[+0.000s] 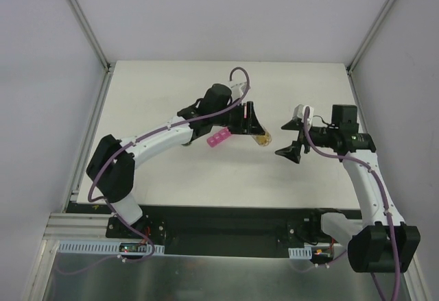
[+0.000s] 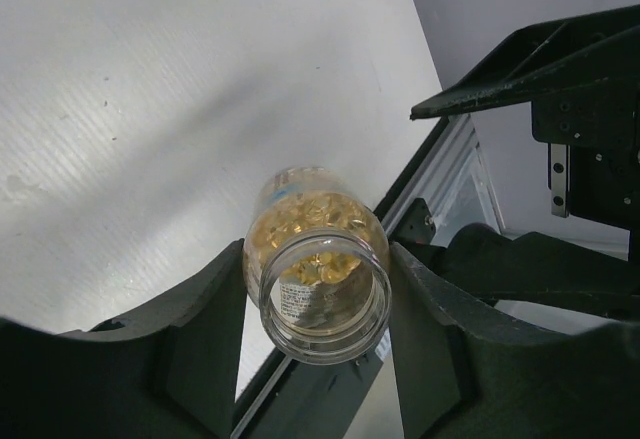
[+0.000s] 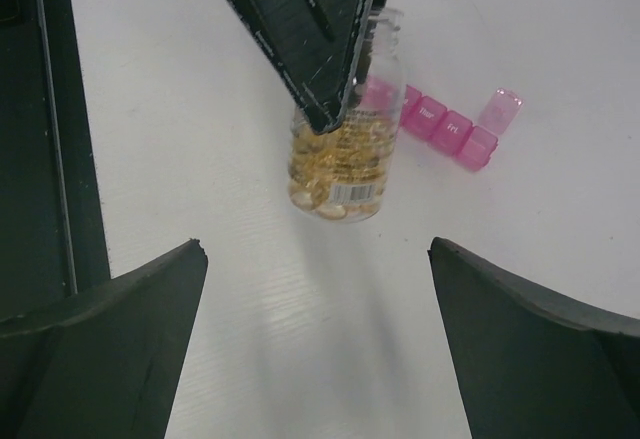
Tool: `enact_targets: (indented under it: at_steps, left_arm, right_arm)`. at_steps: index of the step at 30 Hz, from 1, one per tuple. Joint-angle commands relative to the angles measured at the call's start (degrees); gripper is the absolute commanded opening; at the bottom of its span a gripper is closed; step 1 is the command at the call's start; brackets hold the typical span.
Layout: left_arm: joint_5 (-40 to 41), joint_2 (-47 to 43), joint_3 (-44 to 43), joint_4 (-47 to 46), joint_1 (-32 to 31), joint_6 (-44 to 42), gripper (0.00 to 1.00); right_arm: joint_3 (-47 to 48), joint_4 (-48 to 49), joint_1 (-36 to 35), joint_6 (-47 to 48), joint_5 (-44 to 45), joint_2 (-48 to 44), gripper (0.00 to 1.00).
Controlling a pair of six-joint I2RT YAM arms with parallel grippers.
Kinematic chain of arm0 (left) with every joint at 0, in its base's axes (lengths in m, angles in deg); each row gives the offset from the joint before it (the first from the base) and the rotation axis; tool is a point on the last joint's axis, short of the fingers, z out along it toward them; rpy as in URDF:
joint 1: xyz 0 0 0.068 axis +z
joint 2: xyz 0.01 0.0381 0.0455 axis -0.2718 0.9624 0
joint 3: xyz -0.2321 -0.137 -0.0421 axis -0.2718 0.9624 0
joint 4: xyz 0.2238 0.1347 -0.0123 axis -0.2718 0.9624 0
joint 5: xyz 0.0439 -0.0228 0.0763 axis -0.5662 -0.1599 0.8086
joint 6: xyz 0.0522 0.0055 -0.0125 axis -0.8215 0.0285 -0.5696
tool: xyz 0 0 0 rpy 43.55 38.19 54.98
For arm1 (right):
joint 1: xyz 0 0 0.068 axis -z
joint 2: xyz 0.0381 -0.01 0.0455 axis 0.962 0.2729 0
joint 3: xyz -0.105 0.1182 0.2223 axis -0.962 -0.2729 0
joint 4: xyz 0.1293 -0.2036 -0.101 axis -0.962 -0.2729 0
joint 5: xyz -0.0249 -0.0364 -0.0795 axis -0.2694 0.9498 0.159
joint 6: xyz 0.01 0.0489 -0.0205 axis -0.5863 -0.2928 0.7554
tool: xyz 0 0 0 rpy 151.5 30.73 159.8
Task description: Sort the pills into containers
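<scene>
The left end effector (image 2: pixel 318 304) is clenched on a small clear bottle (image 2: pixel 318 269), one finger (image 2: pixel 215 309) pressed to each side of its body. The neck stays free that way, and no cap shows on the mouth, which faces the left wrist camera. I judge the grip is meant to let the bottle be passed to the right end effector. The bottle is held tilted in the air about midway between the near and far edges of the desk (image 1: pixel 171 95). Its base hangs well clear of the desk.

The pills (image 2: pixel 310 224) are all inside that bottle, a heap of tiny amber pieces filling about its lower half. Just beside it, on the side toward the desk's left edge, lies the pink pill organizer (image 1: pixel 219 138). Its square compartments (image 3: pixel 440 124) run in a row. Those in view are shut, except the end one, whose lid (image 3: pixel 500 109) stands flipped up, probably ready to receive the first pour. No pill is visible in any compartment.

The right end effector (image 3: pixel 318 249) is released, its jaws spread wide and empty, hanging near the bottle on the right-edge side and facing it.
</scene>
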Motion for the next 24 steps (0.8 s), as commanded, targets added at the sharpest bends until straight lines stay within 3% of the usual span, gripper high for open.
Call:
enact_targets:
  at_steps: [1,10,24]
  left_arm:
    - [0.13,-4.88,2.81,-9.64,-0.33,6.15,0.26]
    - [2.95,-7.7,7.48,-15.98,-0.33,11.51,0.25]
    - [2.51,-8.49,6.68,-14.4,-0.42,11.69,0.25]
  right_arm:
    - [2.37,11.19,-5.52,-11.08,6.27,-1.58,0.97]
    - [3.25,18.04,-12.05,-20.41,10.51,-0.09,0.97]
    - [4.48,25.34,-15.04,-20.15,13.5,7.38,0.97]
